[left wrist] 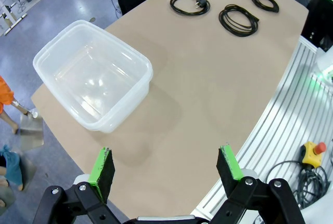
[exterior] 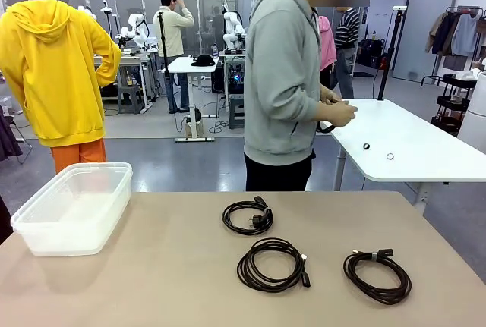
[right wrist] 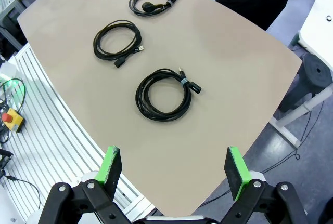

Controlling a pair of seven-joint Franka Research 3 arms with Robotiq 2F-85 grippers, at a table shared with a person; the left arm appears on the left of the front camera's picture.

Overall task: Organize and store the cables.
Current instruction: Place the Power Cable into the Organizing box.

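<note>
A tan table (exterior: 152,281) fills the near ground, with an open workshop floor beyond it and a white table (exterior: 410,137) off at the far right. On the left edge of the tan top sits a clear plastic bin (exterior: 45,240), open side up and nothing in it. And here are the cables, three black coils lying flat and apart from one another: the far cable (exterior: 260,221) around the middle of the table, plug ends resting on its ring; the middle cable (exterior: 244,270) just nearer than it; and the right cable (exterior: 380,294) off to the right, a pale band around its cord beside the plug. All three lie well apart from the bin. At the far side a person (exterior: 281,77) in a grey hoodie is turned towards the white table, both hands (exterior: 339,112) together on something dark and cord-like. The left gripper (left wrist: 165,154) hangs high over the near left part of the table, green pads spread wide with nothing between them, bin beneath and ahead of it. The right gripper (right wrist: 173,152) hovers over the near right edge, jaws equally wide and empty, the right cable lying closest ahead.
</note>
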